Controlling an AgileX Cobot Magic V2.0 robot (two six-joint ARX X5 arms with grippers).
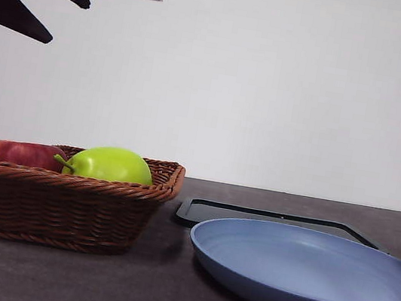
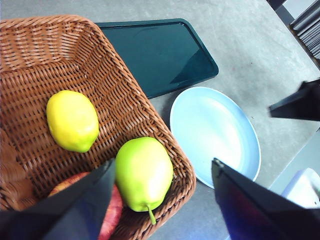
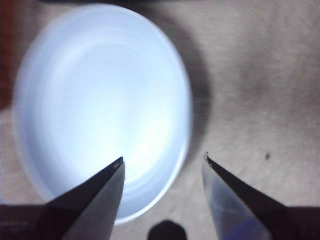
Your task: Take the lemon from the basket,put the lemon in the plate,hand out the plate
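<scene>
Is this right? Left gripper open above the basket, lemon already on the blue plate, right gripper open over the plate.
Not quite. The lemon is not on the plate; the left wrist view shows it lying in the basket, beside the green fruit. The plate is bare. The rest holds: left gripper open above the basket, right gripper open over the plate.

lemon (image 2: 72,120): small, bright yellow, oval, smooth-skinned; laid on its side on the basket floor, untouched | basket (image 1: 62,205): brown woven wicker, rectangular, sloping sides, braided rim; set upright on the table | plate (image 1: 302,277): round, shallow, light blue, raised rim; empty, set flat just beside the basket
</scene>
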